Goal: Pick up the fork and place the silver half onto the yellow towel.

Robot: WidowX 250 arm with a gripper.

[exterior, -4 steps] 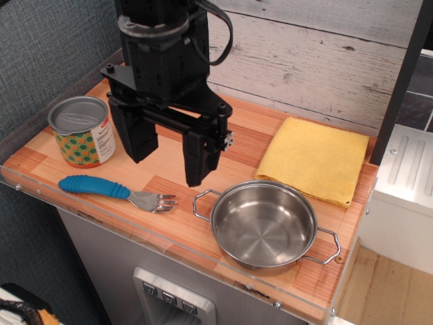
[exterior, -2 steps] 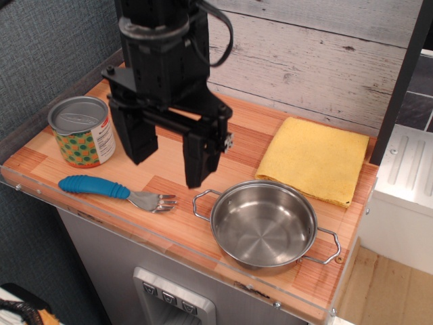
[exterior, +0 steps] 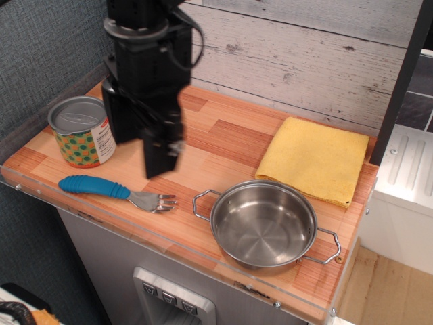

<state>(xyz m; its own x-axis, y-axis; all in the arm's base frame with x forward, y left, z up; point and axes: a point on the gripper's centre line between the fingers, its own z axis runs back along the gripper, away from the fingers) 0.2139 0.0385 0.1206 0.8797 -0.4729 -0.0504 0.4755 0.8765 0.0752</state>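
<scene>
Observation.image: approach step. The end effector (exterior: 140,157), open and empty, hangs above the fork (exterior: 116,191) at lower left; next, descent onto its blue handle.

Wood-grain countertop (exterior: 223,135) with clear plastic front edge, carrying four things: printed tin can (exterior: 82,131) far left; blue-handled fork (exterior: 116,191) near left, silver tines (exterior: 154,201) pointing right; round steel two-handled pan (exterior: 264,224) near right; folded mustard-yellow towel (exterior: 312,159) far right.
</scene>
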